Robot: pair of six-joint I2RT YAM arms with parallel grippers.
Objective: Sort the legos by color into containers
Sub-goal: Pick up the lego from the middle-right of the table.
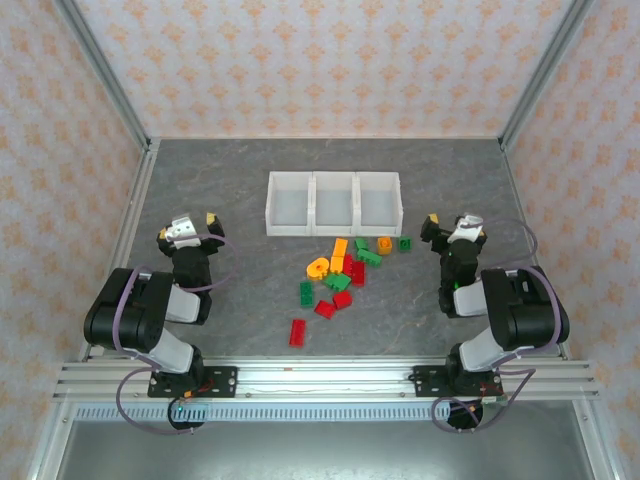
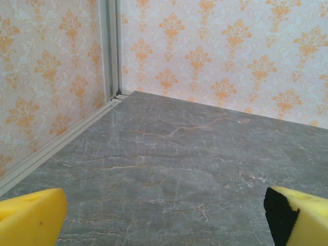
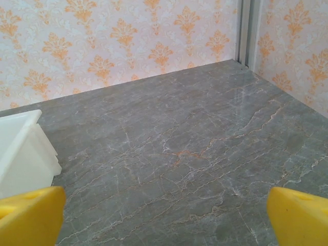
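Observation:
The legos (image 1: 345,272), in red, green and orange-yellow, lie scattered on the grey table in the top view, just in front of the containers (image 1: 334,203), a row of three joined white bins that look empty. One red brick (image 1: 297,332) lies apart, nearer the arms. My left gripper (image 1: 187,226) is folded back at the left, open, with bare table between its yellow fingertips (image 2: 31,218). My right gripper (image 1: 452,226) rests at the right, open too, nothing between its yellow fingertips (image 3: 300,218). A corner of the containers (image 3: 23,154) shows at the left of the right wrist view.
Patterned walls with metal corner posts (image 2: 111,48) close in the table on three sides. A metal rail (image 1: 320,378) carrying both arm bases runs along the near edge.

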